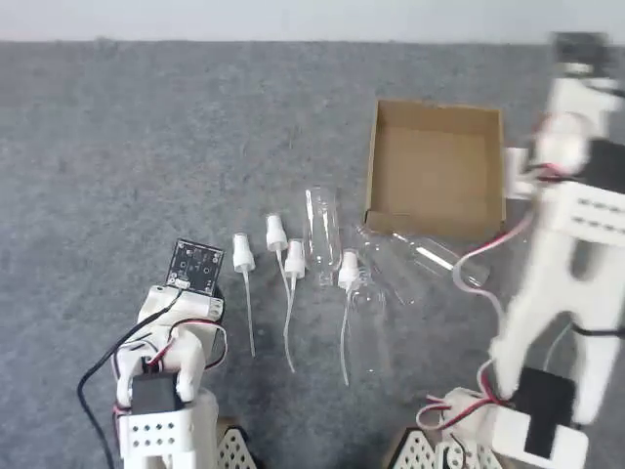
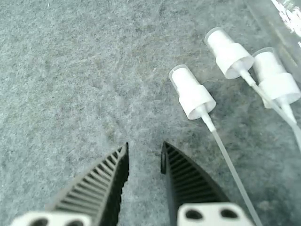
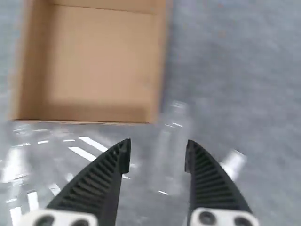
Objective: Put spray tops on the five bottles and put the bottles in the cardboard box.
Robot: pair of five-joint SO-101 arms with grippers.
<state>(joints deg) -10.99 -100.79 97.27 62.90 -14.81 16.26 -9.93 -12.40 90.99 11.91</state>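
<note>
Now right gripper (image 3: 157,150) half open over bottle (image 3: 172,123) beside cardboard box (image 3: 94,61); left gripper (image 2: 145,153) narrow, empty. I fear bottle rolls when pinched.

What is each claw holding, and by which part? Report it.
Nothing is held. The left claw is open over the carpet near a spray top; the right claw is open above a clear bottle beside the cardboard box.

Glossy clear plastic bottles (image 1: 321,234), matt cardboard box (image 1: 435,171).

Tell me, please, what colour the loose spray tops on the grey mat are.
The plastic spray tops are white, clearest in the left wrist view.
</note>
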